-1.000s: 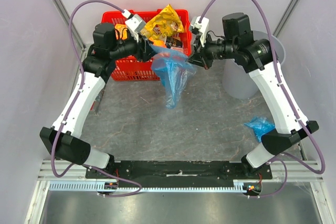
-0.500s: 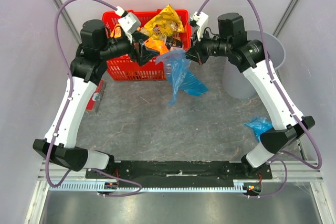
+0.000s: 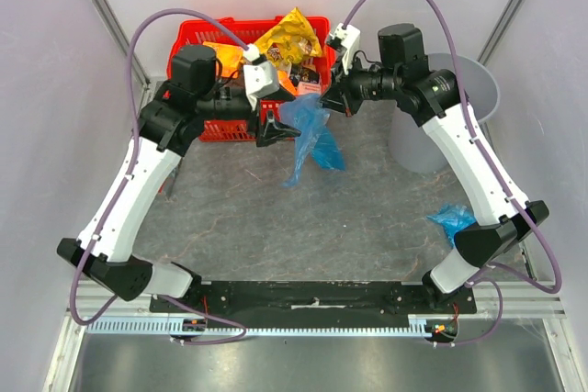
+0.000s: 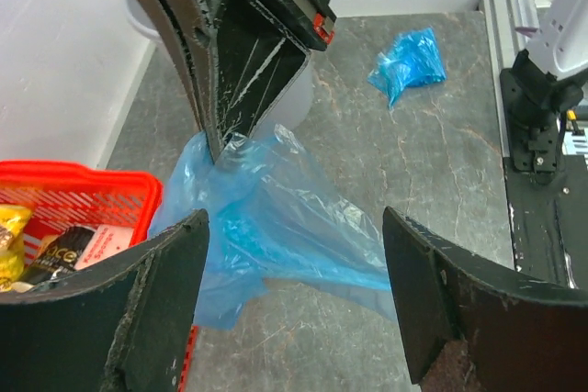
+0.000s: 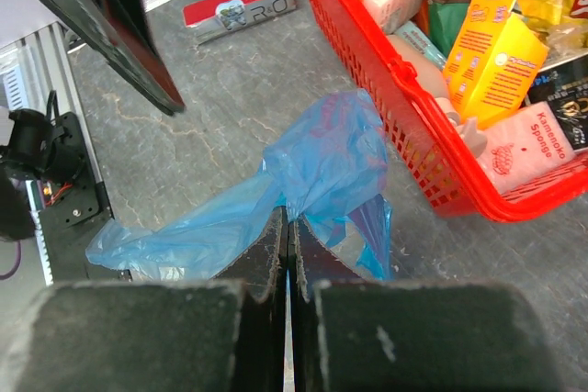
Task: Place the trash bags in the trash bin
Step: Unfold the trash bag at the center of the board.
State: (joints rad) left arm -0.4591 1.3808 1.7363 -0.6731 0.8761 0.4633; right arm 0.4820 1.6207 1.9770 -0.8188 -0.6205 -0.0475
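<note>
Since earlier, the left end effector [image 3: 276,129] had swung in, wide open, beside the trash bag [image 3: 309,131] hanging pinched in the right end effector [image 3: 333,99], well short of the bin [image 3: 481,72]; its thin film could slip free.

Basket [image 3: 220,130] at worktop [image 3: 367,227] rear, left of centre. Trash bin [image 3: 418,149] at rear right, well apart from basket. Hanging trash bag [image 3: 310,135] just before basket's right end. Second trash bag [image 3: 455,222] on worktop, before bin.
</note>
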